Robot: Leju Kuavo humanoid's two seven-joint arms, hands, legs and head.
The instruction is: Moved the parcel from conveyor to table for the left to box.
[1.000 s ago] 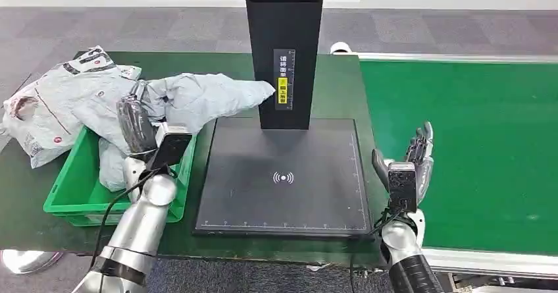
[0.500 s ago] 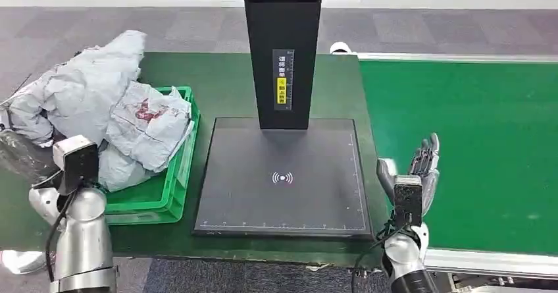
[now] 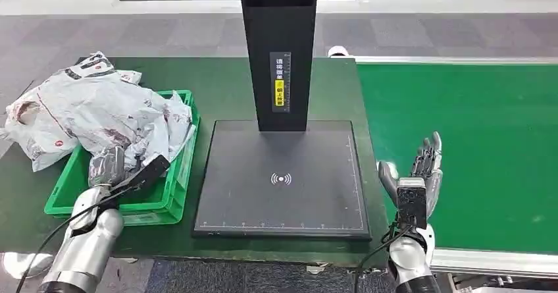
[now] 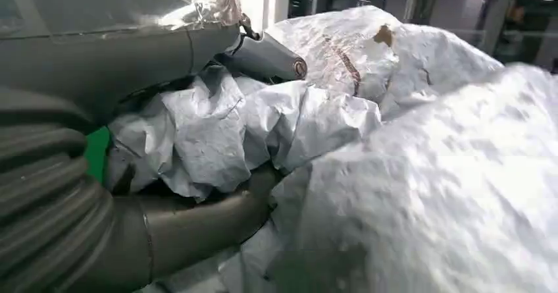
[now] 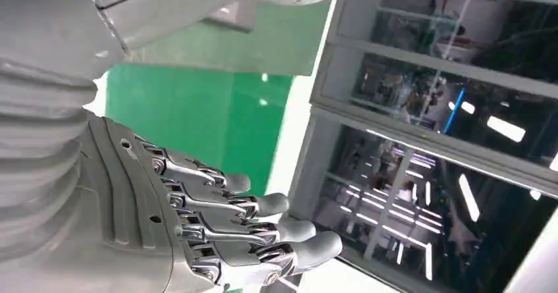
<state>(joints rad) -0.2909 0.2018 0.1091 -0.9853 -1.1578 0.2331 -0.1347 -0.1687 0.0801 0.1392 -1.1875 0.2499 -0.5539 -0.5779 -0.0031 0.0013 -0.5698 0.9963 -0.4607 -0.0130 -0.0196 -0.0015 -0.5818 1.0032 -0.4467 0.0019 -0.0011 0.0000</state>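
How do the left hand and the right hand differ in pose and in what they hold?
The left hand is at the green crate, its fingers pressed into the grey parcels; the right hand stands at the edge of the conveyor belt. The left hand grips crumpled parcel wrap; the right hand holds nothing, fingers straight and apart. Both are grey.

Crinkled glossy plastic parcels (image 3: 99, 112), smooth green plastic bin (image 3: 172, 194), matt black scanner plate (image 3: 283, 201), matt green belt (image 3: 474, 141)
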